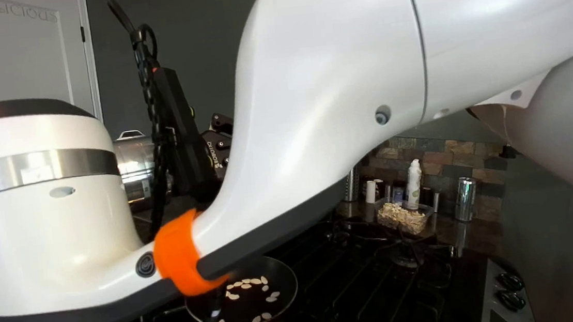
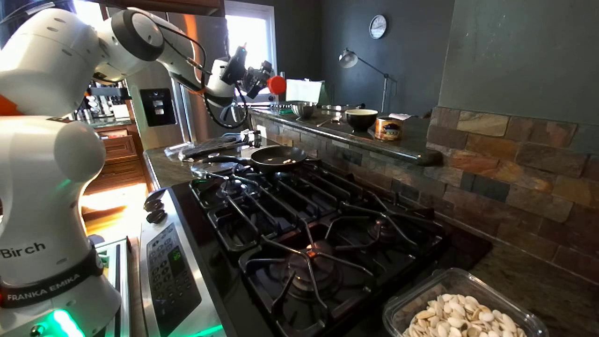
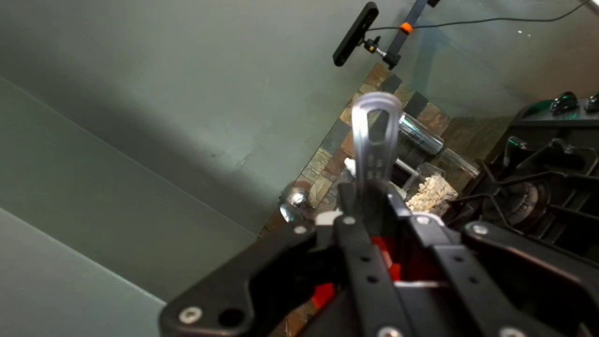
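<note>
My gripper [image 3: 369, 199] is shut on a grey metal handle [image 3: 376, 135] with a slot in it, which sticks out past the fingertips in the wrist view. Red parts [image 3: 390, 262] show behind the fingers. In an exterior view a red round thing [image 2: 276, 84] sits at the end of the gripper [image 2: 260, 79], held in the air above the raised counter's left end. It looks like a red scoop or measuring cup; its inside is hidden. In an exterior view the arm hides most of the gripper [image 1: 219, 146], and the red thing is out of sight.
A black pan [image 1: 255, 306] with several pale seeds stands on the stove [image 2: 318, 264], also visible elsewhere [image 2: 271, 154]. A clear container [image 2: 398, 302] of seeds [image 2: 463, 316] stands beside it. A black bowl [image 2: 361, 122], a can [image 2: 388, 129] and a steel bowl [image 2: 303, 110] stand on the raised counter.
</note>
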You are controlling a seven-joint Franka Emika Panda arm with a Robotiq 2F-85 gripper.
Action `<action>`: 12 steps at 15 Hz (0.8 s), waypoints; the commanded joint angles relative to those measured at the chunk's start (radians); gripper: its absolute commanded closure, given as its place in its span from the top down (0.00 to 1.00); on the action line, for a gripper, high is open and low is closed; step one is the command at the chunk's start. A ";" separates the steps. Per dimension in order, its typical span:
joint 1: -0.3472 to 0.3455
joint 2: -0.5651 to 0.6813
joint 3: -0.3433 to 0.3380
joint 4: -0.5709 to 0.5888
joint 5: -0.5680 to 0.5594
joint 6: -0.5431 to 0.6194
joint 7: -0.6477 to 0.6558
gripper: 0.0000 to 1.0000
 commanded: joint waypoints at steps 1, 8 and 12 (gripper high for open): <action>0.041 0.065 -0.085 0.030 -0.025 0.000 -0.104 0.04; 0.063 0.120 -0.154 0.049 -0.039 0.000 -0.183 0.04; 0.065 0.137 -0.166 0.064 -0.049 0.000 -0.205 0.04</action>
